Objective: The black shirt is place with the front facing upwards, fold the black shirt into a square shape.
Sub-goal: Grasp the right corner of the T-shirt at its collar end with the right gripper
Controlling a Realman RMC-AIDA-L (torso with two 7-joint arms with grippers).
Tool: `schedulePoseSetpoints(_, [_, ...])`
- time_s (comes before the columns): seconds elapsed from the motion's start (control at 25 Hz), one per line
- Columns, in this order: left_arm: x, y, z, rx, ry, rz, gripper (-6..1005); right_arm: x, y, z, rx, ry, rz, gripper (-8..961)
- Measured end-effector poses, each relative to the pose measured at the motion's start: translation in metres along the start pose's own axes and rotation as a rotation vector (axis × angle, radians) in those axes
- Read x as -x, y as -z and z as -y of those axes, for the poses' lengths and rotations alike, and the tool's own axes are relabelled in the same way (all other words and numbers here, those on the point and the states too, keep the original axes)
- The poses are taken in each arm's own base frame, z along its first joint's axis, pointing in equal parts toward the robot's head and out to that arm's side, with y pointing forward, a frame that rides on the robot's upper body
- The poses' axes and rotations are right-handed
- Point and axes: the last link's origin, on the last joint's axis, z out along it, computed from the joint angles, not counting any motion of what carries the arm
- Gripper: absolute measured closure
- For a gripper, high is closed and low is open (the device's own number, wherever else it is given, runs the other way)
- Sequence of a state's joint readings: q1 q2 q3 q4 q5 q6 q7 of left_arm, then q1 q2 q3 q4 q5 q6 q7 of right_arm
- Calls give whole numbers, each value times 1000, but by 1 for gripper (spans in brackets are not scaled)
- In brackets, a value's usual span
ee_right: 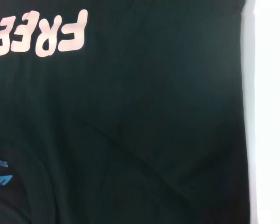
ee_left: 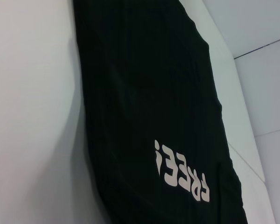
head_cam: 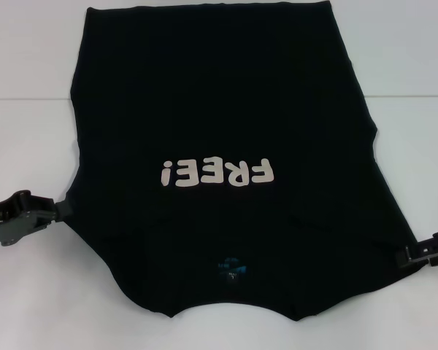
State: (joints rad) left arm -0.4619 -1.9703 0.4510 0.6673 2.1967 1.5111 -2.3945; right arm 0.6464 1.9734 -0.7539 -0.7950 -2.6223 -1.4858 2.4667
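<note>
Head view: left claw point(head_cam: 58, 210) at the near left edge of the black shirt point(head_cam: 219, 109), right claw point(head_cam: 403, 255) at its near right edge; left closed on the cloth, cannot tell the right grip. Smooth matte cloth, flat on white tabletop point(head_cam: 29, 306), sleeves tucked in, off-white "FREE!" lettering point(head_cam: 217, 172) upward, blue neck label point(head_cam: 237, 268) nearest.

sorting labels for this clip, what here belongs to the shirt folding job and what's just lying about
Part of the job:
black shirt
left gripper, at the shirt's left edge
right gripper, at its right edge

Just there:
white table; nothing else lies about
</note>
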Motion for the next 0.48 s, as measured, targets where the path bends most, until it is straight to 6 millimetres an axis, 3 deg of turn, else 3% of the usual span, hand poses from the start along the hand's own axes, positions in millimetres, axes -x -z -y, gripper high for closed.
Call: schedulePoseSetpoints(0.48, [0, 0, 0, 1, 1, -1, 971, 5, -7, -10, 19, 20, 10, 86])
